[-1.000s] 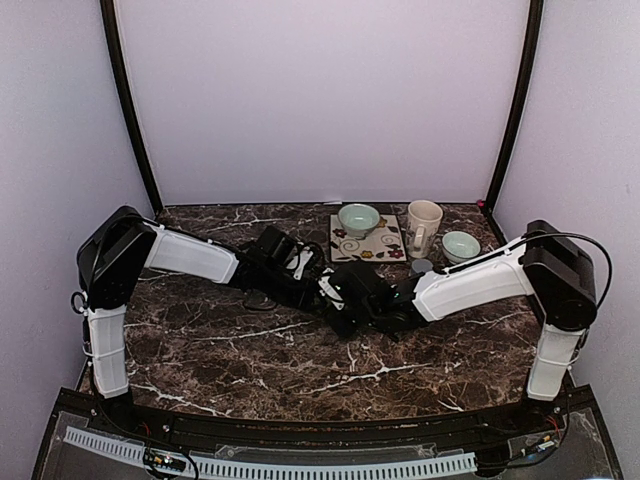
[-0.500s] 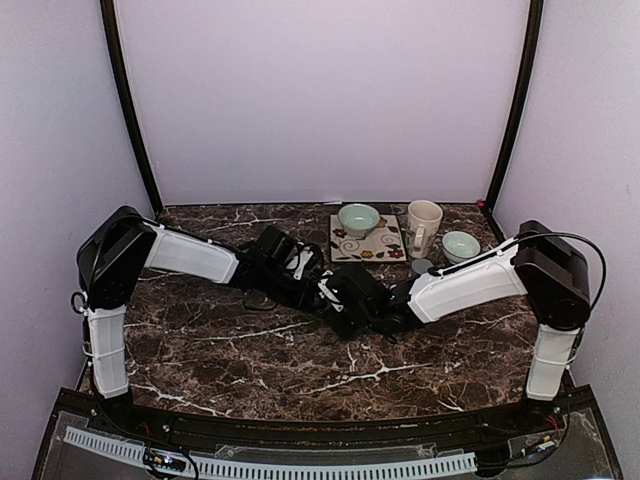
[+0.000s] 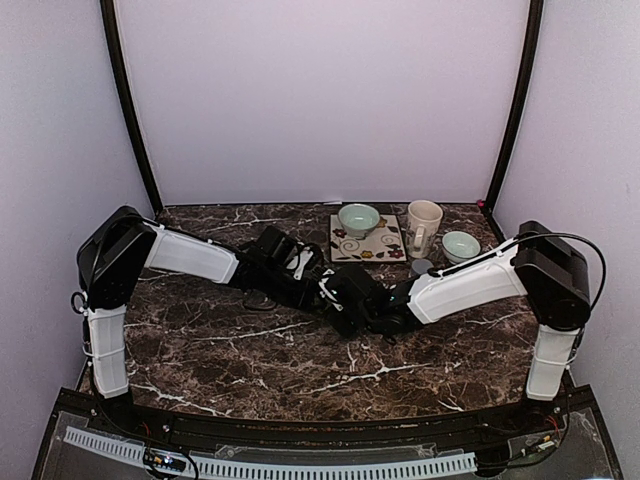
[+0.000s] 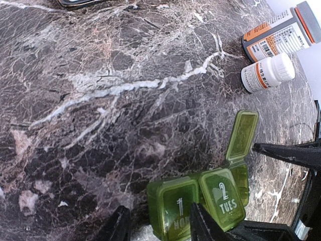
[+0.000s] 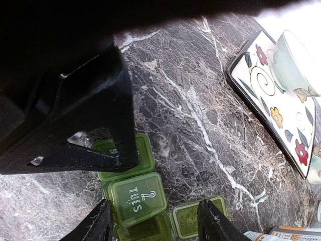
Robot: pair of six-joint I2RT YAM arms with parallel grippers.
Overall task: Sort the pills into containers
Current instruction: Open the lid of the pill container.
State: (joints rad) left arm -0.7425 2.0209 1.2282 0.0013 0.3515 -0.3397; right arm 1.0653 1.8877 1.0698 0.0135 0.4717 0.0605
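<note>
Between fingers of the left pincer (image 4: 160, 223) sits the green pill organiser (image 4: 220, 198).

On the green pill organiser (image 4: 213, 198) at the lower right of the left wrist view, "1 MON" and "2 TUES" are printed in white on two closed lids. "2 TUES" is also read at the lower centre of the right wrist view. The print on the two bottles (image 4: 267, 73) at the upper right of the left wrist view is too small to be read.

Pill organiser (image 4: 200, 198) mid-table; bowl (image 3: 358, 217) on tile (image 3: 387, 246) behind; mug (image 3: 423, 228) right.
</note>
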